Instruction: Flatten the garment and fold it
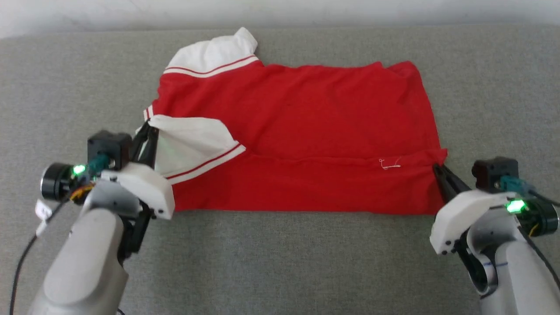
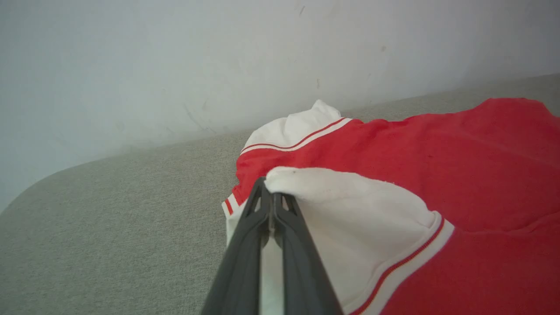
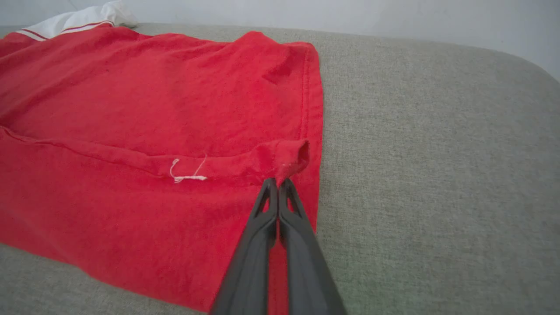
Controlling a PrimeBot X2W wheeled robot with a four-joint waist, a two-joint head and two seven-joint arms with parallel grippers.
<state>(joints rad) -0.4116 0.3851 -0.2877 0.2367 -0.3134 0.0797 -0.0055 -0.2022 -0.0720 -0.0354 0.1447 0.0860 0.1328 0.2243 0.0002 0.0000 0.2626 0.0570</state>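
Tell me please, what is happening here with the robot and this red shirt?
The robot is folding the garment on a grey padded surface. Its near long edge is already turned over onto the body. The left gripper is shut on the white near sleeve, and the right gripper is shut on the hem corner of the same flap. The far sleeve sticks out, not yet folded in.

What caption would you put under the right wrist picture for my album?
Right gripper shut on a folded-over corner of the red garment, lying on grey fabric.
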